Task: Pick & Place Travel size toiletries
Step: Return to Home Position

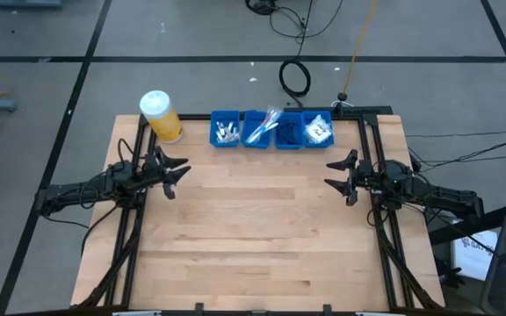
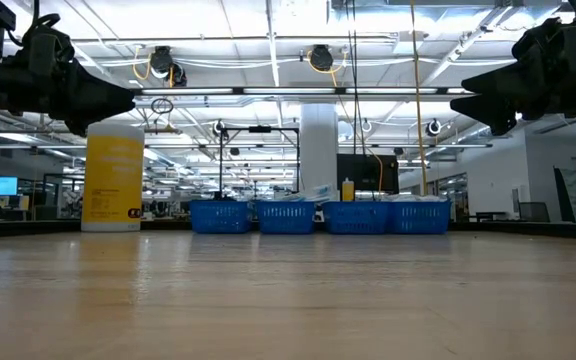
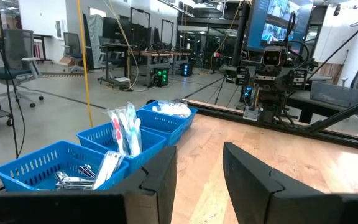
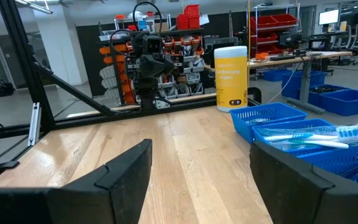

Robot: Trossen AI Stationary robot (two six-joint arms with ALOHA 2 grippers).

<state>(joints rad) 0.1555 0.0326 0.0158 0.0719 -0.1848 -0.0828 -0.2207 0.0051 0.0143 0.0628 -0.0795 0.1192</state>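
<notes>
Four blue baskets (image 1: 271, 129) stand in a row at the table's far edge, holding the toiletries: silvery tubes in the left one (image 1: 226, 133), wrapped toothbrushes (image 1: 263, 128) (image 3: 123, 129) (image 4: 309, 138) beside it, dark items (image 1: 289, 132), and white packets (image 1: 318, 131) at the right. My left gripper (image 1: 179, 175) (image 3: 199, 180) hovers open above the table's left side. My right gripper (image 1: 335, 174) (image 4: 201, 174) hovers open above the right side, facing the left one. Neither holds anything.
A yellow jar with a white cap (image 1: 161, 116) (image 2: 114, 185) (image 4: 232, 78) stands at the far left, beside the baskets. The bare wooden tabletop (image 1: 253, 237) stretches between the two arms and toward the near edge. Black frame rails run along both table sides.
</notes>
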